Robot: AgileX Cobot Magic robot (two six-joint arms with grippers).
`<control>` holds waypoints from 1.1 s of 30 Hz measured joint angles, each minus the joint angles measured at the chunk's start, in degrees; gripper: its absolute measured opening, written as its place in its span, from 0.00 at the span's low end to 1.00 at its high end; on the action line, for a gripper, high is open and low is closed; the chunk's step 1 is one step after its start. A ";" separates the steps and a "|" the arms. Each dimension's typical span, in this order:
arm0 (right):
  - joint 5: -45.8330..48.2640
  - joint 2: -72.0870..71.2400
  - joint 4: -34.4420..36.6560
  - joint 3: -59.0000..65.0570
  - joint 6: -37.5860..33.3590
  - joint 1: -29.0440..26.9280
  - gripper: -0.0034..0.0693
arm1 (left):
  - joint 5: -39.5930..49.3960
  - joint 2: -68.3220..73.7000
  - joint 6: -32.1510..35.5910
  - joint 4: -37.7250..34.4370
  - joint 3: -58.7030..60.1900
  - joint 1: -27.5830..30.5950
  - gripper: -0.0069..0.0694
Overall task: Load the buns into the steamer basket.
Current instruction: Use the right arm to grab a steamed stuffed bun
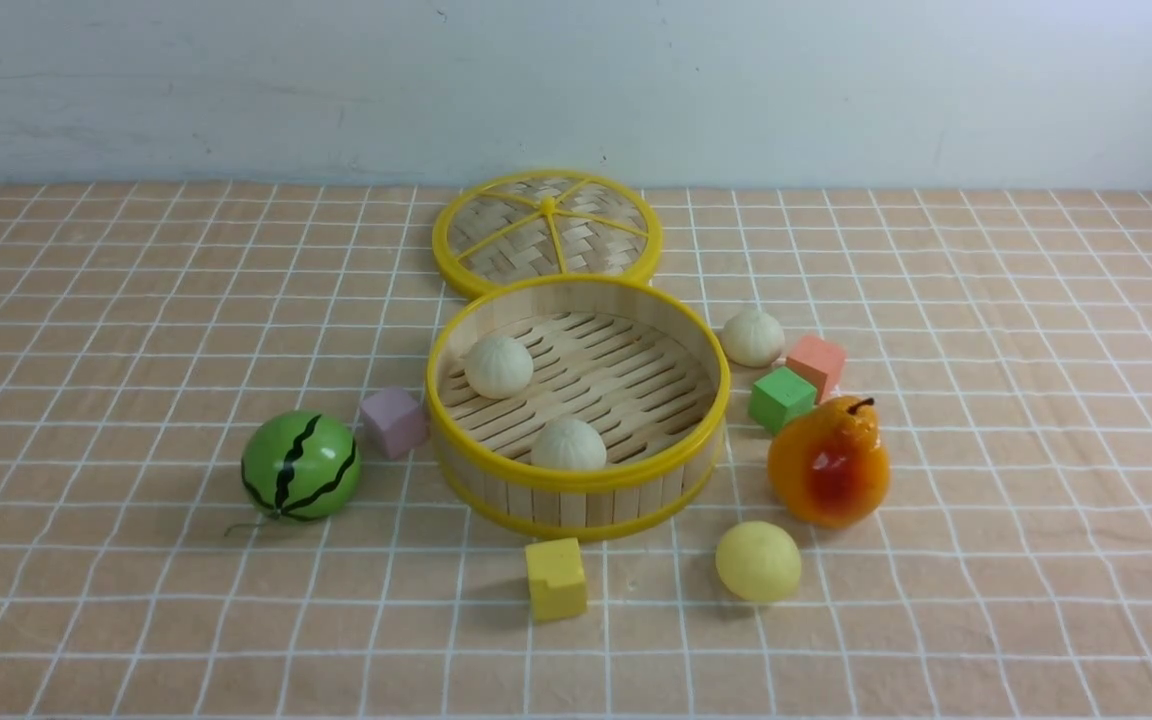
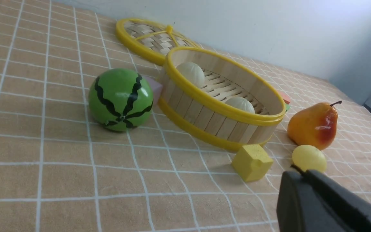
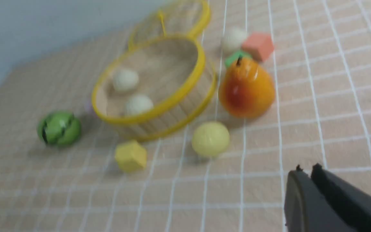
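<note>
"Buns (image 1: 498, 366): where are they on your screen?"

"I count four. Two off-white ones lie on the slatted floor of the basket (image 1: 576, 505). One is toward its left rear wall and the other (image 1: 568, 445) is against the near wall. A third white bun (image 1: 753, 337) sits on the table (image 1: 136, 300) just outside the basket's right rear, just beside the red block (image 1: 817, 364). The yellow bun (image 1: 758, 561) lies on the table in front of the pear (image 1: 828, 462), to the right of the yellow block (image 1: 556, 578)."

"And the end effectors?"

"On my left wrist camera, the left end effector (image 2: 298, 170) has its fingers pressed together, gripping nothing, with the yellow bun just past its tip. My right wrist camera is blurred, but the right end effector (image 3: 306, 167) looks closed as well, and empty."

"What else is there?"

"The lid (image 1: 546, 232) lies flat behind the basket. The melon (image 1: 300, 466) is to the basket's left, and the pink block (image 1: 393, 422) sits between them. The green block (image 1: 781, 398) sits between the red block and the pear."
</note>
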 joint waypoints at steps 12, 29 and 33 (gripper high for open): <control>21.97 47.00 -8.13 -30.83 -2.24 7.82 0.05 | 1.52 0.00 -0.07 -0.11 0.00 0.00 0.07; 9.50 77.24 -25.65 -45.19 7.50 28.38 0.46 | 1.72 0.00 -0.07 -0.15 0.17 0.00 0.07; 6.59 80.67 -25.71 -47.13 7.50 27.03 0.48 | 1.72 0.00 -0.07 -0.15 0.17 0.00 0.08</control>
